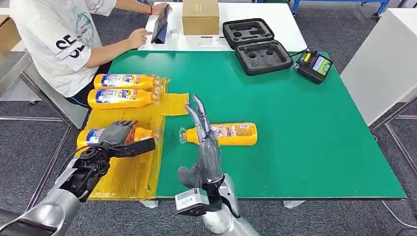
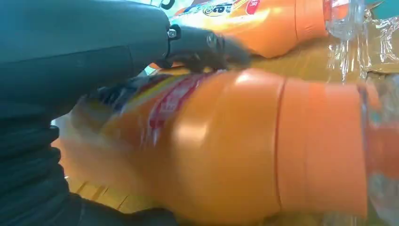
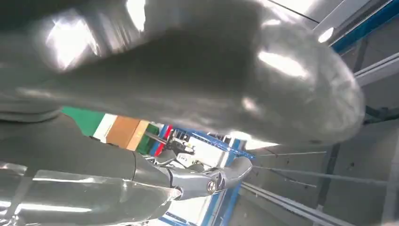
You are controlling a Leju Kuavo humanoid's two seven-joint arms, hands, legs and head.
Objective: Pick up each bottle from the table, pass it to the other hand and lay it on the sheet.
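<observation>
While the left hand (image 1: 118, 133) is open over 1 bottle (image 1: 101, 136) on the yellow sheet (image 1: 129, 172), 2 bottles (image 1: 125, 89) lie beyond its fingers. Right hand (image 1: 204, 142) is open, another bottle (image 1: 231, 133) just behind its fingers.

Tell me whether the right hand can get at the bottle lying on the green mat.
Probably yes: the right hand is open, raised just beside the bottle, which lies alone on the green mat, nothing between them.

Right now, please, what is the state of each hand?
Left hand: open, over an orange bottle on the yellow sheet.
Right hand: open, fingers extended, holding nothing, in front of the bottle on the green mat.
</observation>
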